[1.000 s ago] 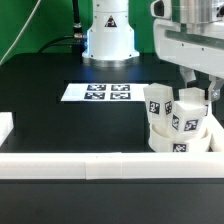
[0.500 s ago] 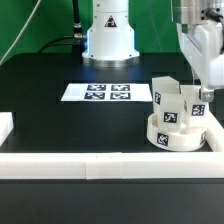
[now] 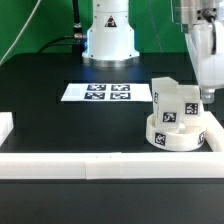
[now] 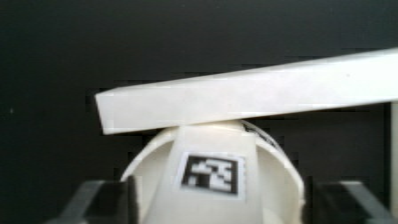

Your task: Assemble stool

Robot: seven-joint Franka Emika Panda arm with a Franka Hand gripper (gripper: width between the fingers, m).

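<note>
The round white seat point(image 3: 180, 135) lies at the exterior view's right, against the right-hand rail. Three blocky white tagged legs stand on it: one point(image 3: 166, 97) toward the exterior view's left, one in front, one at the right. My gripper point(image 3: 203, 98) comes down from above at the right, its fingers on both sides of the right-hand leg. In the wrist view this leg point(image 4: 210, 165) with its square tag stands between my gripper's point(image 4: 214, 208) dark fingers point(image 4: 84, 202), which are open with gaps at its sides.
The marker board point(image 3: 108, 92) lies mid-table, in front of the robot base point(image 3: 108, 35). A long white border rail point(image 3: 90, 165) runs along the front; the right-hand one is visible in the wrist view point(image 4: 267, 88) just beyond the leg. Another rail piece point(image 3: 5, 125) is at the left edge.
Over the last second my gripper has moved toward the exterior view's right, and the seat with its legs has turned and shifted slightly. Almost nothing changed in the last half second.
</note>
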